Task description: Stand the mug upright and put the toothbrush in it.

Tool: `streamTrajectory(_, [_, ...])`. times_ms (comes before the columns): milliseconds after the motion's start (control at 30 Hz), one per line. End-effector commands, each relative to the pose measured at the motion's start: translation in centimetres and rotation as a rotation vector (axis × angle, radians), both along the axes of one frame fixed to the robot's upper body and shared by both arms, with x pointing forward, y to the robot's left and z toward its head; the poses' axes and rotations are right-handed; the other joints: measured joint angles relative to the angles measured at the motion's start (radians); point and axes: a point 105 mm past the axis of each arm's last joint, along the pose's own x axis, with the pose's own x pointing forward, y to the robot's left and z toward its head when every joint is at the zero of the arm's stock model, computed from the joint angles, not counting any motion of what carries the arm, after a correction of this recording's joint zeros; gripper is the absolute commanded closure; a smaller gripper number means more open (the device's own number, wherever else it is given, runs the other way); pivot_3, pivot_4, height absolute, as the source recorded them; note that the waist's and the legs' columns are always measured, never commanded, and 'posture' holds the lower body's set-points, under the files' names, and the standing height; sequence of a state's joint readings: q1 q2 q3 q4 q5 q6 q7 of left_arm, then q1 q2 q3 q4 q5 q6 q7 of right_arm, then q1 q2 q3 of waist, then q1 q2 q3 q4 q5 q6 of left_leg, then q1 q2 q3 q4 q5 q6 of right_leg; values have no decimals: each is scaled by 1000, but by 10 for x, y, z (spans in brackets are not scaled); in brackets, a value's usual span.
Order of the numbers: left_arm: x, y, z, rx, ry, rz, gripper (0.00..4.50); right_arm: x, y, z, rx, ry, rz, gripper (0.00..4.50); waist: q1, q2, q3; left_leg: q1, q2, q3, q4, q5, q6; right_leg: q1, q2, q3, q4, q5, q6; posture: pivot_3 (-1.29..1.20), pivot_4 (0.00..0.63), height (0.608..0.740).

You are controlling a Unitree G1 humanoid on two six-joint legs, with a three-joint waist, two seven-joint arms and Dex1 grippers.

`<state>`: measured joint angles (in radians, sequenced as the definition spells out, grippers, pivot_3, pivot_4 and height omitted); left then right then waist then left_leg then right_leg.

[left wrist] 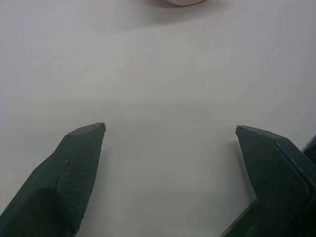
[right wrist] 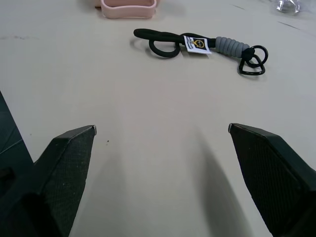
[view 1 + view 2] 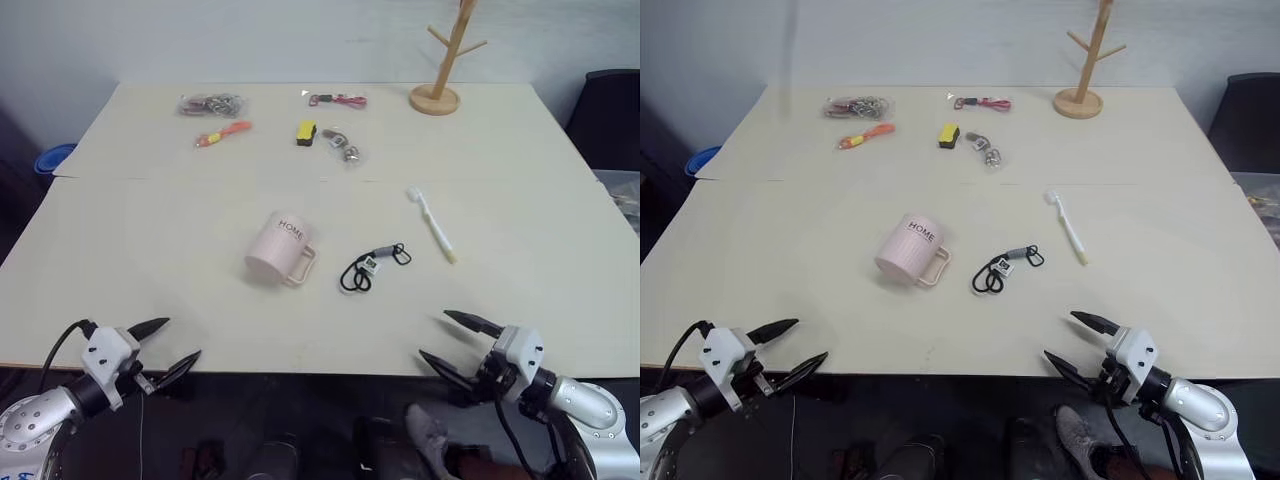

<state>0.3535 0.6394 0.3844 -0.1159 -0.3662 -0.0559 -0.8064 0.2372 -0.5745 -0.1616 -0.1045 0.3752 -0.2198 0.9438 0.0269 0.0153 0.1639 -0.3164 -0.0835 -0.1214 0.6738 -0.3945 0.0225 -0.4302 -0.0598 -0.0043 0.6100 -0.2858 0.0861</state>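
With both grippers, left (image 3: 165,348) and right (image 3: 458,343), wide open and empty, grasp the rigid, breakable, smooth mug (image 3: 279,250) by its rim or handle.

Pink mug (image 3: 279,249) on its side — white toothbrush (image 3: 433,226) flat, well apart.

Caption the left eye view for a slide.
Mug on its side, toothbrush flat on the table; both grippers open.

Matt ceramic mug (image 3: 279,248), plastic toothbrush (image 3: 432,224), smooth matt table (image 3: 150,270), wooden rack (image 3: 447,60).
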Motion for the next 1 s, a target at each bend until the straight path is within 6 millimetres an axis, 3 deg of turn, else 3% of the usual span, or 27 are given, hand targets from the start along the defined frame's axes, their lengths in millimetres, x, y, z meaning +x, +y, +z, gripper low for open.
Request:
streamTrajectory(33, [2, -1, 13, 16, -56, -11, 19, 4, -3, 8, 12, -49, -18, 0, 0, 0, 0, 0, 0, 0, 0, 0, 0, 0, 0, 0, 0, 0, 0, 0, 150, 740])
streamTrajectory(600, [3, -17, 9, -58, -37, -59, 19, 14, -6, 11, -28, -85, -1, 0, -1, 0, 0, 0, 0, 0, 0, 0, 0, 0, 0, 0, 0, 0, 0, 0, 150, 740])
streamTrajectory(767, [-2, -21, 17, -132, -1, -111, 19, 21, 0, 18, -34, -90, 47, 0, -1, 0, 0, 0, 0, 1, 1, 0, 0, 0, 0, 0, 1, 0, 0, 0, 150, 740])
streamTrajectory(900, [-9, -40, 41, -195, 75, -264, 19, 51, 22, 50, -113, -80, 181, 0, -8, 0, 1, -1, 1, 1, 3, 0, 0, -1, 0, 0, 2, 0, 0, 0, 150, 740])
streamTrajectory(1000, [-7, -63, 56, -211, 63, -371, 19, 74, 41, 58, -239, -1, 281, 0, -14, 3, 3, -1, 0, 2, 5, 0, 0, -2, 0, 1, 3, 0, 0, 0, 150, 740])
